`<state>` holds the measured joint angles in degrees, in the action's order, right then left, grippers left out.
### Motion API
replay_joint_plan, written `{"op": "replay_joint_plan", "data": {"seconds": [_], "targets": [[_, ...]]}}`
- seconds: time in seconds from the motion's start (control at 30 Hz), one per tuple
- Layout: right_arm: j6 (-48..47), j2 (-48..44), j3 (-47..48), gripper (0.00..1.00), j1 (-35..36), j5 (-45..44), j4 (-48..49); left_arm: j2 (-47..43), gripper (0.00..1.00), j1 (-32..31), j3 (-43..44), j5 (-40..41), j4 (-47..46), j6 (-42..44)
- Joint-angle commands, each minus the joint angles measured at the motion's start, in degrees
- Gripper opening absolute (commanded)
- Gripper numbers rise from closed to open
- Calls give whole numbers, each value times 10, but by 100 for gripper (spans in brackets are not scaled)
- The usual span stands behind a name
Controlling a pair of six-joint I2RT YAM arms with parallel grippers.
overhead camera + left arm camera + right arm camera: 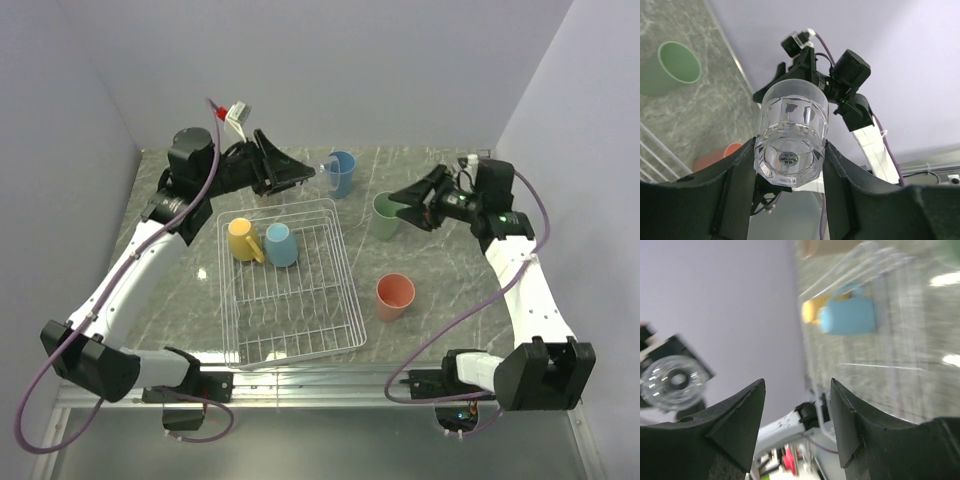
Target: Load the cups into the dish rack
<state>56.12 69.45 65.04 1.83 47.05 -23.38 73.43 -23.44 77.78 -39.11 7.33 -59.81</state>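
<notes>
My left gripper is shut on a clear faceted glass and holds it in the air beyond the far edge of the white wire dish rack, next to the blue cup. In the left wrist view the glass sits between my fingers. A yellow mug and a light-blue mug lie in the rack's far end. My right gripper is open and empty, high above the table. The salmon-pink cup stands right of the rack.
The right wrist view is blurred. It shows the light-blue mug, the yellow mug, the held glass and a beige shape at its top edge. Walls close in the table at the back and sides.
</notes>
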Motion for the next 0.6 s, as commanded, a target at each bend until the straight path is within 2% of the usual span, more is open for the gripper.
{"op": "replay_joint_plan", "data": {"seconds": [0.0,0.1,0.17,0.2,0.23,0.27,0.3,0.33,0.4,0.57], "targets": [[-94,-26,-18,62,-43,6,-112,24,0,1,62,14,67,85],[-109,-38,-15,62,-48,-19,-134,56,0,-5,97,46,136,147],[-115,-42,-18,62,-48,-38,-148,94,0,-18,128,110,224,191],[-126,-41,-17,62,-49,-48,-156,113,0,-41,174,139,266,237],[-133,-41,-14,62,-48,-54,-166,160,0,-56,205,215,309,260],[-141,-35,-12,62,-49,-57,-184,187,0,-70,239,249,392,277],[-158,-30,-9,61,-48,-68,-195,214,0,-98,303,286,426,303],[-168,-27,0,61,-48,-72,-207,266,0,-110,332,310,455,312],[-181,-23,4,61,-48,-83,-222,303,0,-139,384,382,507,321],[-181,-18,0,61,-48,-82,-222,381,0,-177,419,494,562,327]]}}
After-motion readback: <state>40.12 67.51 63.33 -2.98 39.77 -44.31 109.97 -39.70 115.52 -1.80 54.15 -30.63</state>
